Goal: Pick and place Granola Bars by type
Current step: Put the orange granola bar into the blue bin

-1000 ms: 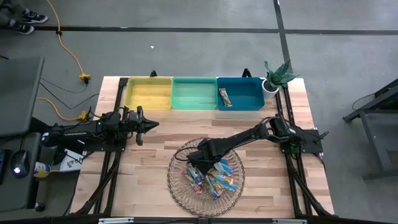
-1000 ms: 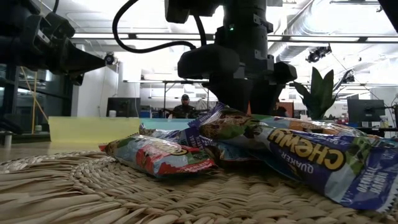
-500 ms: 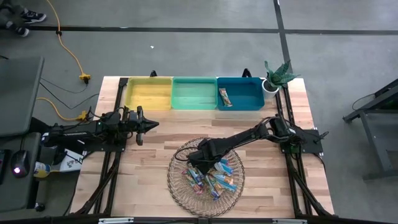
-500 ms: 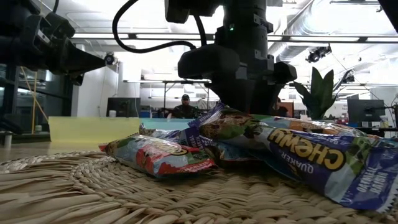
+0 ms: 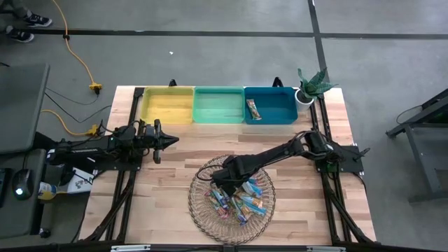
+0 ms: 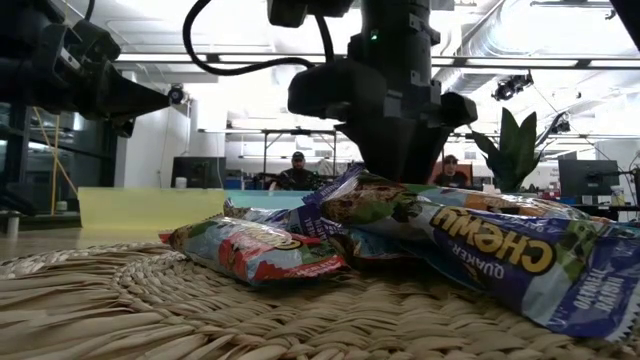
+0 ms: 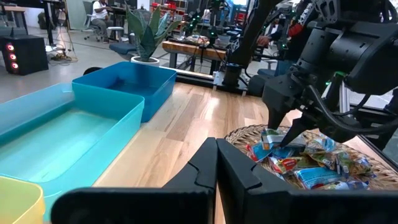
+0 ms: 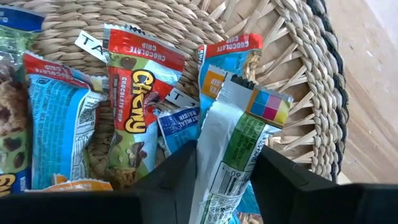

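A round woven basket (image 5: 231, 199) near the table's front holds several Granola Bars (image 5: 238, 199) in light blue, red and green wrappers. My right gripper (image 5: 222, 183) reaches down into the basket's far left part and is closing on a green-and-white bar (image 8: 231, 146). In the right wrist view a red Chewy bar (image 8: 134, 112) and a light blue bar (image 8: 59, 118) lie beside it. One bar (image 5: 253, 109) lies in the blue bin (image 5: 280, 105). My left gripper (image 5: 166, 140) is shut and empty, above the table's left. My right gripper has the green-and-white bar between its two fingers (image 8: 180, 171), across its width, on its two long edges (image 8: 208, 155). The fingers come from above, pointing down into the basket. The bar's far end with the coloured squares (image 8: 268, 106) reaches out over other bars and the basket's weave.
The yellow bin (image 5: 168, 105), green bin (image 5: 218, 105) and blue bin stand in a row along the far edge. A potted plant (image 5: 311, 85) stands at the far right corner. Bare wood (image 5: 203, 143) lies between bins and basket. People sit in the room behind (image 6: 296, 172).
In the low view my right gripper has risen a little above the pile of bars. The bars in front lie as before.
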`<state>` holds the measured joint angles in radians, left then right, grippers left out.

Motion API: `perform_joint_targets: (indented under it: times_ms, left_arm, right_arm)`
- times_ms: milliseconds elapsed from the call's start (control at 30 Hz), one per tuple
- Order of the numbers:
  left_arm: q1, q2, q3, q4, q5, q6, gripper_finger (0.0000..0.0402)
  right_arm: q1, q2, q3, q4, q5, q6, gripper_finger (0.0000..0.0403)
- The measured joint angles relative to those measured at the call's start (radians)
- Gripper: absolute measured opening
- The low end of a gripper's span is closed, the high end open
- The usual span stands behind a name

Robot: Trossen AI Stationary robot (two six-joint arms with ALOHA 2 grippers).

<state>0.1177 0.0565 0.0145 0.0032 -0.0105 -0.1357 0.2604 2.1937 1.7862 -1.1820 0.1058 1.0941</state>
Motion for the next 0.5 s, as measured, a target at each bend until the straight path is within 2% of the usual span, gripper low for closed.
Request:
perform_joint_targets:
  times_ms: [267, 500]
  left_arm:
    - [0.000, 0.000, 0.000, 0.000, 0.000, 0.000, 0.0000]
    - [0.000, 0.000, 0.000, 0.000, 0.000, 0.000, 0.0000]
  right_arm:
    - [0.000, -0.028, 0.000, -0.007, 0.000, -0.005, 0.0112]
    - [0.000, -0.096, 0.001, -0.002, 0.053, 0.005, 0.0111]
